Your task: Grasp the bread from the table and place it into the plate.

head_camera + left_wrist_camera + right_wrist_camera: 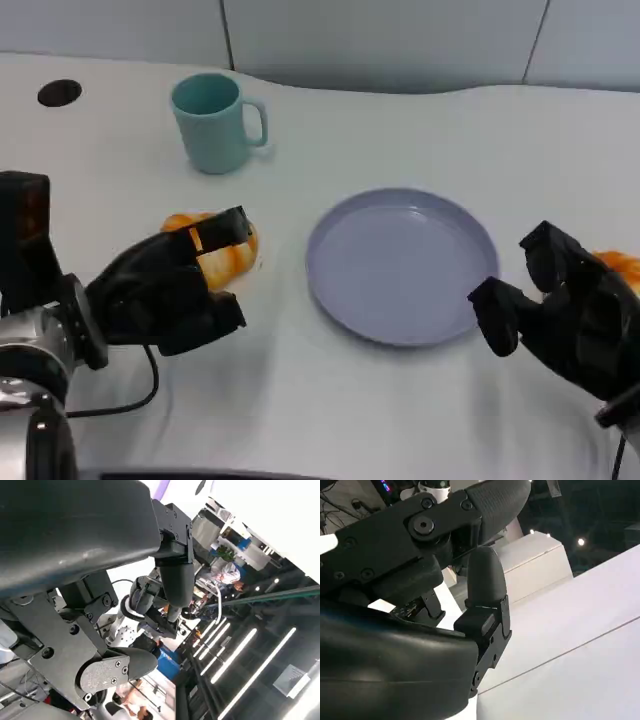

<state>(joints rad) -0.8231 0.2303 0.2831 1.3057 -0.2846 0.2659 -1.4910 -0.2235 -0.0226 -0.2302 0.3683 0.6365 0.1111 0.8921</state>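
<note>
Left robot hand (165, 290): lower left of the head view, at the end of a silver forearm that enters from the left edge. The hand reaches toward the table's centre, back of the hand upward, fingers (222, 230) curled in front of the bread. Fingertips are well above the table, clear of the loaf, and grip nothing. In the left wrist view the hand (150, 580) shows as a black shell with fingers extended, nothing visible between them.

Right robot hand (565, 310): lower right of the head view, just beside the near right rim of the plate. Fingers bent and apart, holding nothing. In the right wrist view the hand (470, 595) shows one finger raised clear of the shell, nothing in its grasp.

Bread (215, 250): orange-brown loaf on the table, left of the plate and apart from it, partly covered by the left hand.

Plate (345, 290): round, pale lavender, at the table's centre, between the two hands.

Orange item (620, 268): at the right edge, behind the right hand; too hidden to identify.

Mug (215, 122): teal, upright, handle to the right, beyond the bread.

Table (330, 410): white; a dark round hole (59, 93) at far left.

No legible writing.
</note>
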